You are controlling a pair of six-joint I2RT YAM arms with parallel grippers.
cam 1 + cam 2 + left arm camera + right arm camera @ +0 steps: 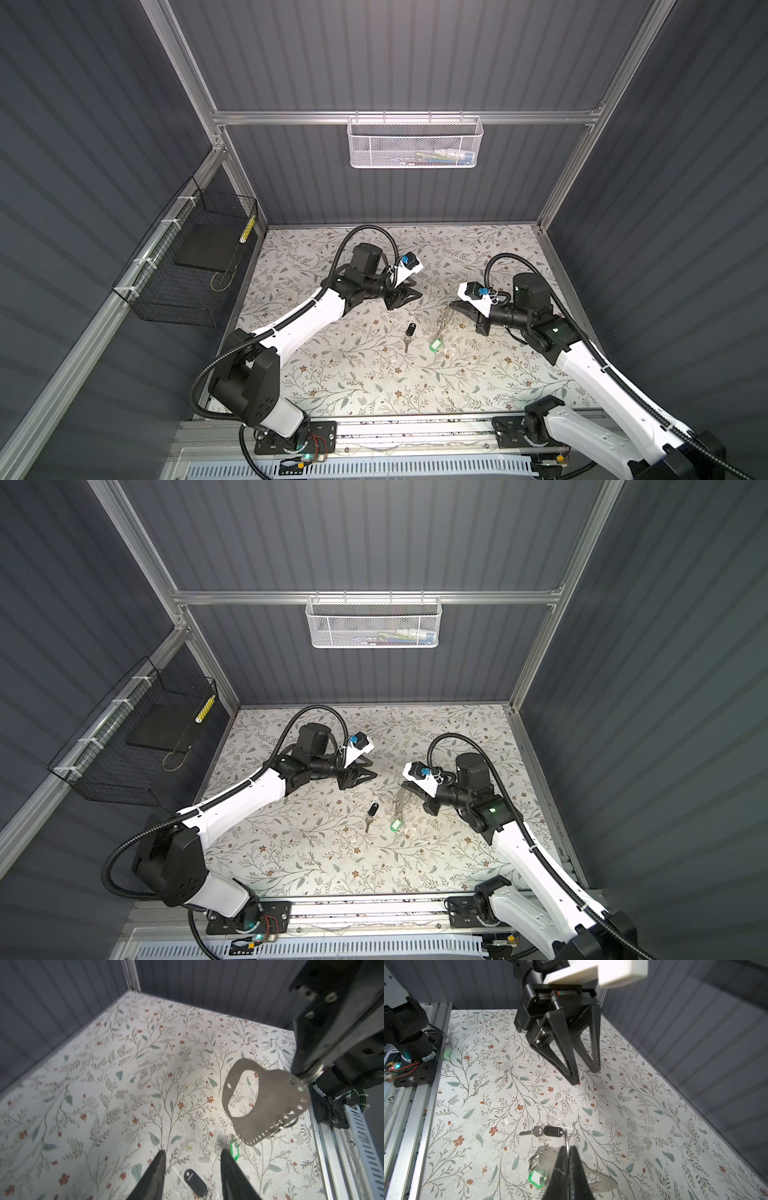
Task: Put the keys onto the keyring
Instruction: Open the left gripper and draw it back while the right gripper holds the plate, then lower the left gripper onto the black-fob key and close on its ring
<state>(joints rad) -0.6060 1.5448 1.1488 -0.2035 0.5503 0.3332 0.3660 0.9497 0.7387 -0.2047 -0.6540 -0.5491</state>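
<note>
The keyring (264, 1101), a flat grey plate with an oval cutout and metal rings at one edge, hangs above the floral table with my right gripper (568, 1149) shut on its rim. In both top views it shows faintly (442, 322) (398, 804). The green tag (435, 345) (536, 1178) sits at the plate's lower end; whether it is attached I cannot tell. The silver key with a black fob (410, 332) (195, 1182) (548, 1131) lies flat on the table. My left gripper (417, 289) (193, 1155) hovers open above the fob, holding nothing.
A white mesh basket (415, 141) hangs on the back wall. A black wire basket (187, 270) is fixed to the left wall. An aluminium rail (415, 428) with both arm bases runs along the front edge. Grey walls close in three sides.
</note>
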